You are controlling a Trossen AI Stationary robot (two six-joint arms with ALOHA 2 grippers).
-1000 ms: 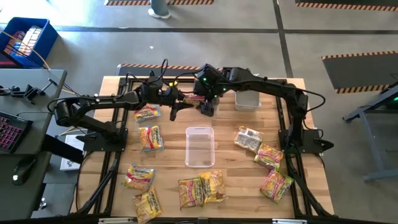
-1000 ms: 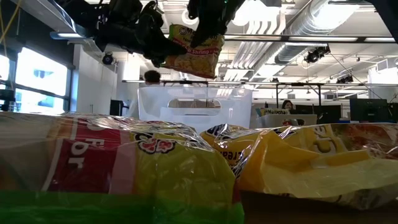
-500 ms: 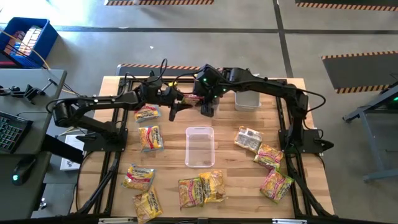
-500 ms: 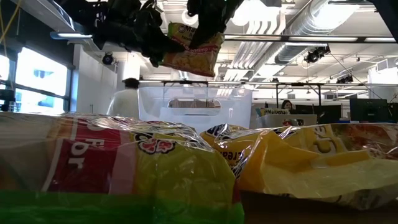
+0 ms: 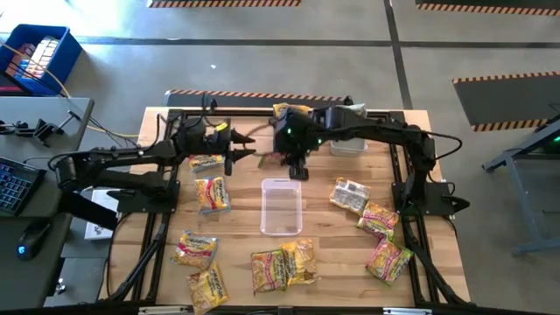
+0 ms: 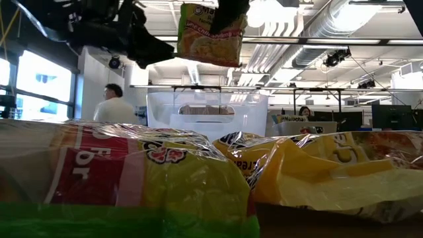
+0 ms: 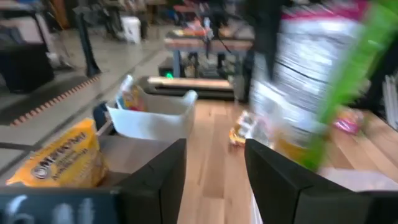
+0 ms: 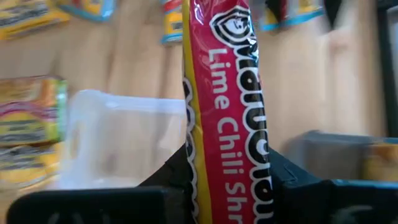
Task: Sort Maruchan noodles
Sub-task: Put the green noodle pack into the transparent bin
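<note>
One noodle packet (image 6: 210, 33) hangs clamped in the right gripper (image 5: 296, 166), above the clear bin (image 5: 281, 206) at the table's middle. Left gripper (image 5: 229, 159) stands released, empty, toward the far edge. Step: transfer to a bin. Next, likely: lower, then release inside.

Ramen packets (image 5: 213, 194): twelve visible, one (image 6: 210, 33) held aloft. Clear bins (image 5: 281, 206): three. Arms: two.
</note>
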